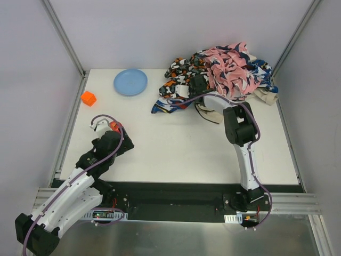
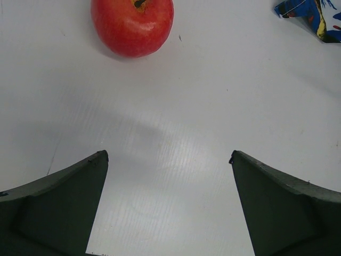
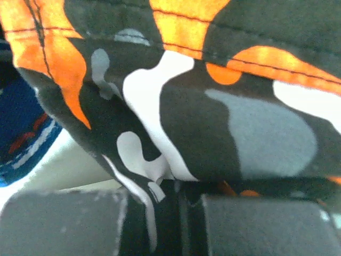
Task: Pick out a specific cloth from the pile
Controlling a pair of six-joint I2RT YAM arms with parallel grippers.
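The pile (image 1: 229, 69) lies at the table's far right: pink patterned cloth on top, black-orange-white patterned cloth (image 1: 178, 72) at its left, blue-white-red cloth (image 1: 165, 105) in front, beige cloth (image 1: 210, 113) below. No plain black cloth shows; it is hidden or out of view. My right gripper (image 1: 198, 85) is buried in the pile's left side. In the right wrist view it (image 3: 181, 197) is shut on a fold of the black-orange-white patterned cloth (image 3: 202, 122). My left gripper (image 2: 168, 156) is open and empty over bare table at the near left (image 1: 114, 130).
A red apple (image 2: 132, 24) lies just ahead of the left gripper. A blue plate (image 1: 130, 81) sits at the back left and an orange cube (image 1: 88, 98) at the far left. A corner of blue patterned cloth (image 2: 314, 13) shows in the left wrist view.
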